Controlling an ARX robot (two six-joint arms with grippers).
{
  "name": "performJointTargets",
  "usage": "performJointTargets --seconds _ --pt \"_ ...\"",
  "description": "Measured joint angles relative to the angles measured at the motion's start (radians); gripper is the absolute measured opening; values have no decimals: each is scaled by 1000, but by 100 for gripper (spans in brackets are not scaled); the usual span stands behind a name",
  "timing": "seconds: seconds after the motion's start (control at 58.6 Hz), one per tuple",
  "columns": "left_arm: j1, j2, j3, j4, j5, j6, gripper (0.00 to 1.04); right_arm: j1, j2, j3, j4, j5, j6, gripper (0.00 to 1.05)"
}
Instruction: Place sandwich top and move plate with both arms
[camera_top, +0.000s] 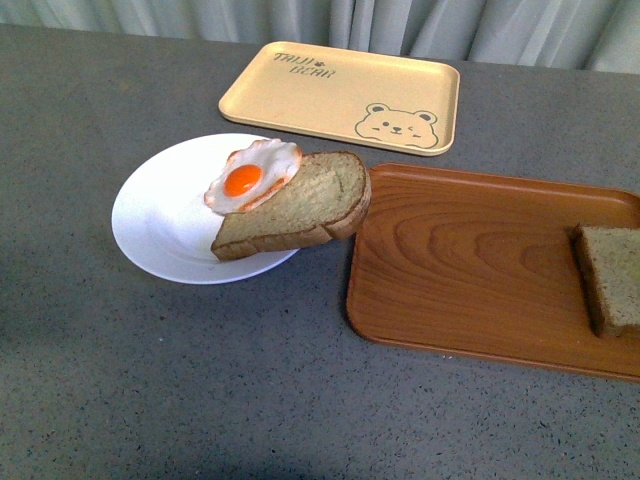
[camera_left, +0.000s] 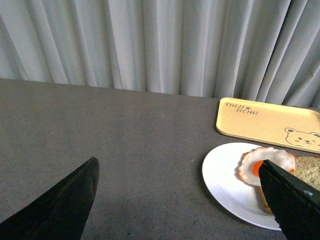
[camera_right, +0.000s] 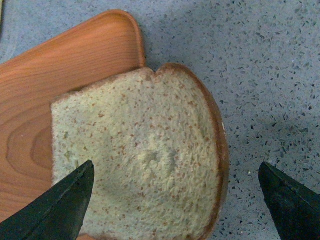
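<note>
Right gripper (camera_right: 176, 164) hovering above sandwich top (camera_right: 140, 150), jaws spread wide, empty, likely lining up for pickup. Sandwich top lying at wooden tray (camera_top: 470, 260) corner, overhanging onto worktop (camera_top: 200, 400). Left gripper (camera_left: 180, 161) spread wide, empty, facing plate (camera_top: 160, 225) beside wooden tray, likely standing by for two-arm move.

Sandwich top (camera_top: 612, 275) on wooden tray (camera_top: 470, 260), right of plate (camera_top: 160, 225)

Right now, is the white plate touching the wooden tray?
Apart. The front view shows grey table between the plate and the wooden tray.
</note>
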Motion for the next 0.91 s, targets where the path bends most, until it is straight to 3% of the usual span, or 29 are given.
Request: performJointTargets --seconds 0.239,0.461,0.751,0.82,0.905 --pt "0 0 0 0 0 0 96 11 46 9 24 -4 40 92" --pt "0 0 0 0 0 0 96 12 65 21 32 -17 85 57" --pt "0 0 0 0 0 0 96 54 -110 36 -40 -116 203 10" --pt "0 0 0 0 0 0 96 93 -167 53 -60 -122 245 3" --pt "0 0 0 0 0 0 96 176 -233 85 -71 -119 309 2"
